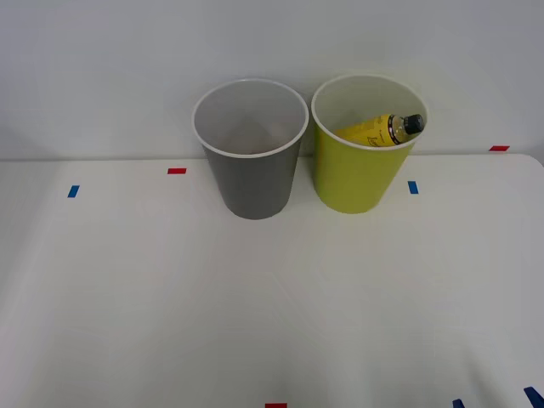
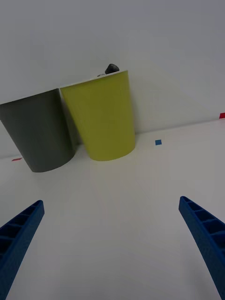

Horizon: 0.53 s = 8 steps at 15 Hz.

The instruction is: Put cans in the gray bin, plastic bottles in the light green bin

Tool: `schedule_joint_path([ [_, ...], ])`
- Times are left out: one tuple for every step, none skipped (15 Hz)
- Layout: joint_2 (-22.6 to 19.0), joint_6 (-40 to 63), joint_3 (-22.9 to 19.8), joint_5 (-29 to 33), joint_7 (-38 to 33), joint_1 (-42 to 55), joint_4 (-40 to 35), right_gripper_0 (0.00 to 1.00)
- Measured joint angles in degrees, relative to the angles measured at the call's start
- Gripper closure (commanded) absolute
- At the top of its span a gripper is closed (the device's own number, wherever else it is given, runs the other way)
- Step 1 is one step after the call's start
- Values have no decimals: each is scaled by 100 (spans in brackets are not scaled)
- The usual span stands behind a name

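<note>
The gray bin (image 1: 252, 183) stands at the table's back, its pale inside showing nothing from the front view. Touching it on the right is the light green bin (image 1: 357, 174). A yellow plastic bottle (image 1: 374, 130) with a black cap lies tilted inside the green bin, its cap against the rim. In the right wrist view the gray bin (image 2: 40, 129) and the light green bin (image 2: 101, 117) stand ahead, with the bottle's dark cap (image 2: 111, 68) peeking over the rim. My right gripper (image 2: 110, 201) is open and empty, well short of the bins, low at the table's front right (image 1: 495, 399). The cans are out of view.
The white table (image 1: 255, 314) stretches in front of the bins, with a pale wall right behind them. Small red and blue tape marks (image 1: 177, 171) dot the tabletop around the bins and along the front edge.
</note>
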Motion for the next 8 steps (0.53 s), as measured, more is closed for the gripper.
schedule_joint_path([
  [0, 0, 0, 0, 0, 0, 0, 0],
  [0, 0, 0, 0, 0, 0, 0, 0],
  [0, 0, 0, 0, 0, 0, 0, 0],
  [0, 0, 0, 0, 0, 0, 0, 0],
  [0, 0, 0, 0, 0, 0, 0, 0],
  [0, 0, 0, 0, 0, 0, 0, 0],
  [0, 0, 0, 0, 0, 0, 0, 0],
  [0, 0, 0, 0, 0, 0, 0, 0],
])
